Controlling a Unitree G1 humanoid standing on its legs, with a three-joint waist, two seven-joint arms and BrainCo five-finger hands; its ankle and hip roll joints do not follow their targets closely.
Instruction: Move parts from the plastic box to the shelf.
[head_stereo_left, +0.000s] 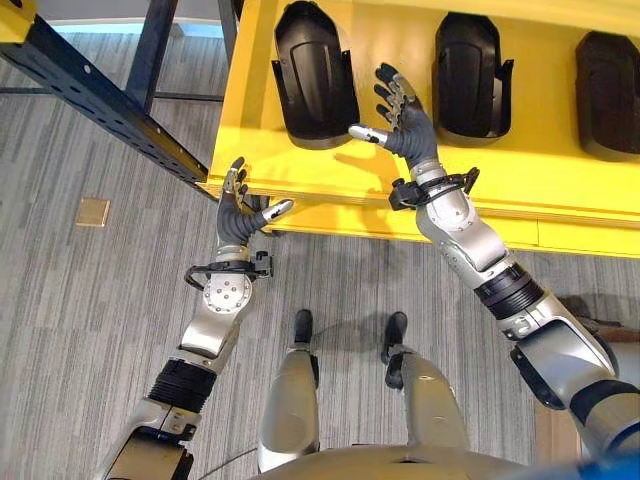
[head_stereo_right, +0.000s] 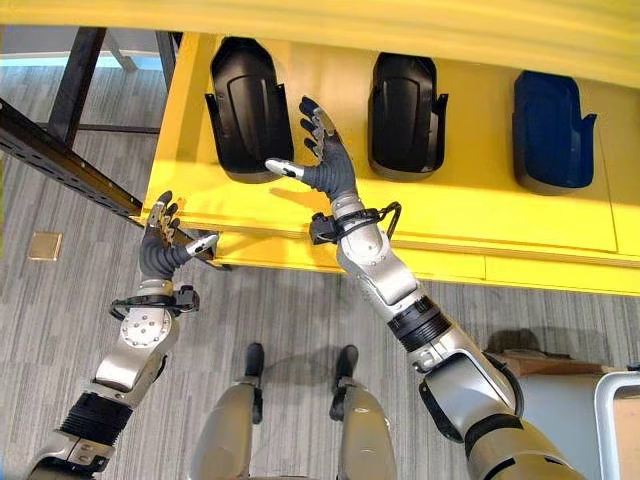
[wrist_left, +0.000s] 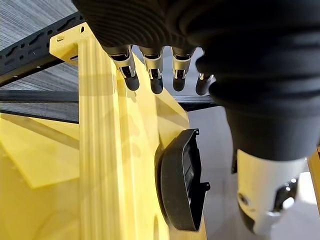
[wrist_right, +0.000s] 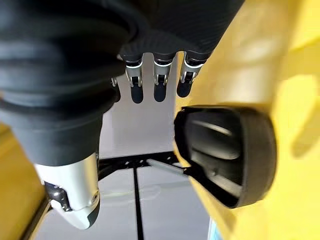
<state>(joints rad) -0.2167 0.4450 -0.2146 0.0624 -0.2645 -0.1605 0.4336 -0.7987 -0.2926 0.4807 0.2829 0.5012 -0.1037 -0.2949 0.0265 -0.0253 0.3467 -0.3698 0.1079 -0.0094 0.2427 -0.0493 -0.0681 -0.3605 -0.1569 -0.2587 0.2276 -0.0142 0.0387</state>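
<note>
Right hand (head_stereo_left: 408, 118) released, fingers spread above the yellow shelf (head_stereo_left: 400, 170) between two black parts (head_stereo_left: 313, 72). Left hand (head_stereo_left: 238, 212) released, empty, at the shelf's front edge.

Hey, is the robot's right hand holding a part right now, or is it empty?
Empty. The right hand is open, fingers spread above the yellow shelf, beside the leftmost black part lying there.

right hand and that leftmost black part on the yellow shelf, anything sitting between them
Nothing visible does. The right hand is open over the yellow shelf, just beside the leftmost black part, with only bare shelf surface between them. The left hand is open at the shelf's front corner, clear of that gap.
</note>
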